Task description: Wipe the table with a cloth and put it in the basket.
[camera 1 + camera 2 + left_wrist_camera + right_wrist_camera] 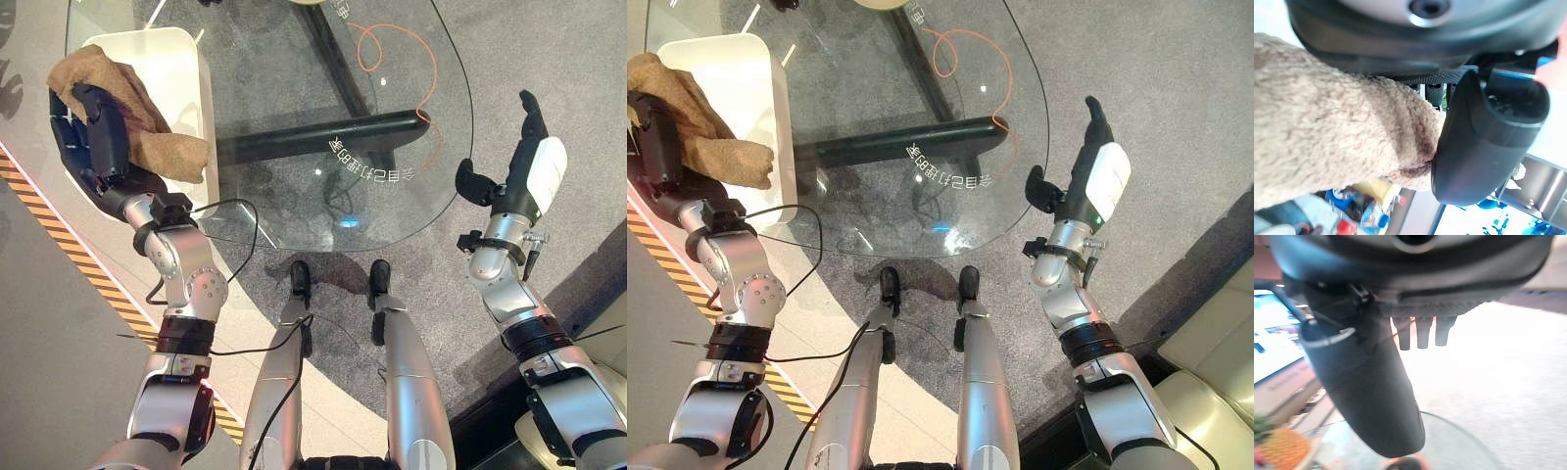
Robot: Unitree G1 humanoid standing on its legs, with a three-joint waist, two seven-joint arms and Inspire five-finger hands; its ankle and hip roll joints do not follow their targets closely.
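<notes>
Your left hand [98, 137] pinches the cloth [147, 127] over the basket [186, 73]; centre it above the opening before you let go. Your right hand [524, 166] hangs spread, idle.

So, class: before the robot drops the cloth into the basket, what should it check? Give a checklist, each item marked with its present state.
1. Left robot hand grips the brown cloth: ok.
2. Cloth is over the white basket: ok; part hangs over its rim.
3. Cloth already released into the basket: not ok.
4. Right robot hand is open, off the glass table: ok.
5. Basket is empty inside: cannot tell.
</notes>
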